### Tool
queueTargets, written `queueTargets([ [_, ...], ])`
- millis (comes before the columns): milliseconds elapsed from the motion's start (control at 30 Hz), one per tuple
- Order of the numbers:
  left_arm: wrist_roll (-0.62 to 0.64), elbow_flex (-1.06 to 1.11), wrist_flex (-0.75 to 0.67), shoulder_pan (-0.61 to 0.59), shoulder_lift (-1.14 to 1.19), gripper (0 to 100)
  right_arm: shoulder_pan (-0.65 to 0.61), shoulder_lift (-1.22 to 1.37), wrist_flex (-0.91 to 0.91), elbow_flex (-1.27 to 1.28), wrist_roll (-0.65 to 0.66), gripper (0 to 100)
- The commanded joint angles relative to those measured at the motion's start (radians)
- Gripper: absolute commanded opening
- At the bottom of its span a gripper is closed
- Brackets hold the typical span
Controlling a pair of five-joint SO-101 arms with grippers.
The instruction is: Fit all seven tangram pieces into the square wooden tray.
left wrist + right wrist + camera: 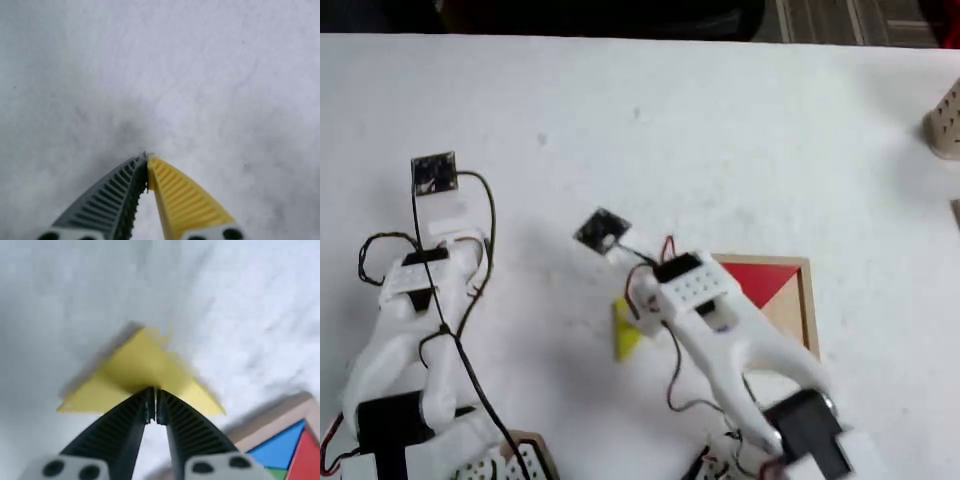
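A yellow triangle lies on the white table just left of the square wooden tray. My right gripper is shut, its tips together over the near edge of the yellow triangle; I cannot tell if they touch it. The right arm hides much of the tray. A red piece lies in the tray, and the right wrist view shows the tray's corner with a blue piece and a red piece. My left gripper is shut over bare table at the left.
A pale wooden object stands at the far right edge of the table. A brown wooden block sits by the left arm's base. The far half of the table is open white surface.
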Motion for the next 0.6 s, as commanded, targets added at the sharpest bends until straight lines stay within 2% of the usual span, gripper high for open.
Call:
queueTargets([
  [0,-0.011,-0.032,-0.028,-0.015,0.001,2,-0.008,0.124,-0.002,-0.167,-0.054,1.7],
  [133,-0.011,-0.032,-0.028,-0.015,0.001,2,-0.013,0.137,0.232,-0.322,-0.02,1.7],
  [233,-0.011,-0.032,-0.028,-0.015,0.001,2,-0.015,0.053,0.361,-0.315,0.044,1.7],
  [367,-0.011,-0.032,-0.028,-0.015,0.001,2,-0.025,-0.048,0.285,-0.112,0.087,1.7],
  [567,-0.011,-0.032,-0.028,-0.015,0.001,2,-0.147,-0.071,0.047,0.106,0.098,1.7],
])
